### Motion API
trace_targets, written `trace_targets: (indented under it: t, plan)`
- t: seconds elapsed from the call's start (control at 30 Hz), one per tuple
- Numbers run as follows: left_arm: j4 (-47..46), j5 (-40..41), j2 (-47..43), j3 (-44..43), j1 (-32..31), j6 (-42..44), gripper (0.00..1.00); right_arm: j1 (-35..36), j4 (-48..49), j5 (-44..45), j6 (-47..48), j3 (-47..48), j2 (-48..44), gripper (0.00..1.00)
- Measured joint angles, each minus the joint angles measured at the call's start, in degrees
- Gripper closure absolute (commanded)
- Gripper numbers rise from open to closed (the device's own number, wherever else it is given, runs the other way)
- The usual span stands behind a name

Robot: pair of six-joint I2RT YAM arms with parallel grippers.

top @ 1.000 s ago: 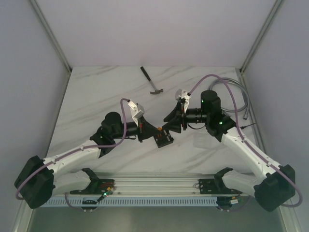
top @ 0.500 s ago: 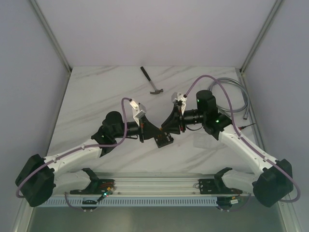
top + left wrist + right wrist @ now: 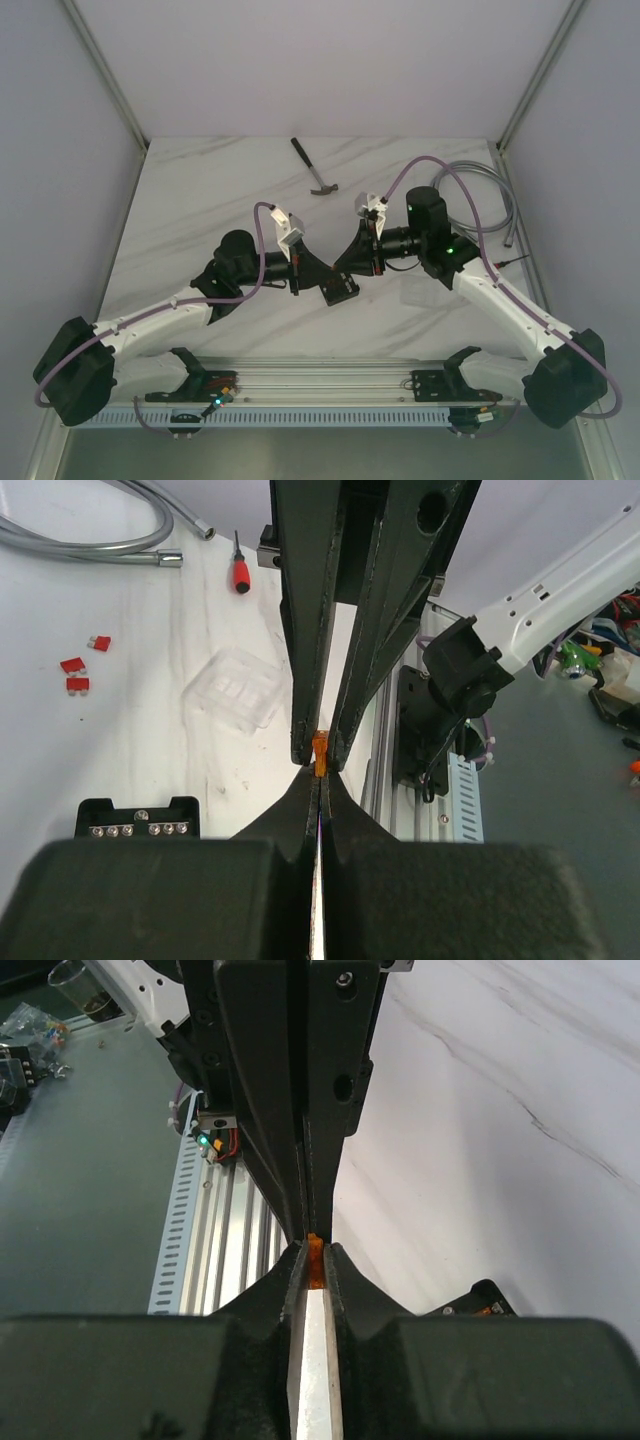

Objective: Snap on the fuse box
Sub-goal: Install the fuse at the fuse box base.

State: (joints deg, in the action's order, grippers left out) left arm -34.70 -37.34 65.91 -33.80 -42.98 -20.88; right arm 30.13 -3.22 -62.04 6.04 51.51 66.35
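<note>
Two claws meet tip to tip over mid-table, with one orange fuse between them. Left claw (image 3: pixel 318 783): fully shut, pinching the fuse (image 3: pixel 319 752) at its tip. Box (image 3: pixel 138 822): flat on the table (image 3: pixel 200 200), contacts up, just below and beside the meeting point, nothing touching it. Right claw (image 3: pixel 315 1268): narrowed to a slit around the fuse's other end. Can't tell if it's actually clamping or just bracketing it. Cover (image 3: pixel 235 687): clear, lying loose beyond the box on the right arm's side, apart from it.

Handling, my read: the box is light, rigid moulded plastic, so it'll skid on the smooth marble under any sideways push. Grab it across two opposite outer walls, low down, and keep off the slotted top and metal contacts. The walls should take a firm pinch. The snap fit likely wants a square, straight-down press with the box pinned by the other claw. An angled press probably pops one corner or kicks the box away.
</note>
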Motion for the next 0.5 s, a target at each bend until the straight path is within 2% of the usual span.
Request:
trace_targets:
  t: [0.13,0.27,0.5]
  plan:
    - [0.02,-0.02,0.00,0.00,0.00,0.00,1.00,0.00,-0.11,-0.35,0.46,0.00,0.00,1.00]
    - [0.09,0.72,0.00,0.00,-0.02,-0.02,0.97,-0.02,-0.24,0.02,0.85,0.00,0.00,1.00]
    - [3.41,10.34,-0.02,0.13,0.02,-1.16,0.66,1.05,-0.37,8.83,-0.04,0.09,0.61,1.00]
